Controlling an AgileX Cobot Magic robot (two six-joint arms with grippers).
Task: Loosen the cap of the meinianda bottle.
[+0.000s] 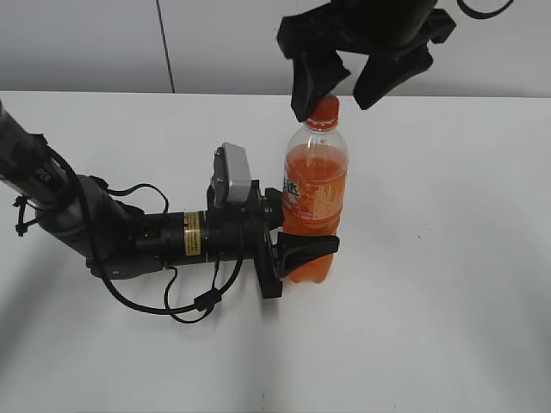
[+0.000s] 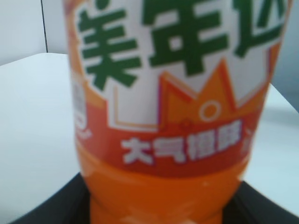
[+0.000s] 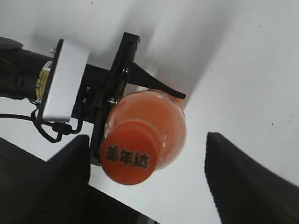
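Note:
The meinianda bottle stands upright on the white table, full of orange drink, with an orange-and-white label. My left gripper is shut on its lower body from the left. The orange cap is on the neck; in the right wrist view the cap shows dark characters on top. My right gripper hangs above the bottle, open. Its left finger is close beside the cap and its right finger stands well apart, as the right wrist view shows.
The left arm with its cables and white camera block lies across the table on the left. The white table extends to the right and front. A grey wall stands behind.

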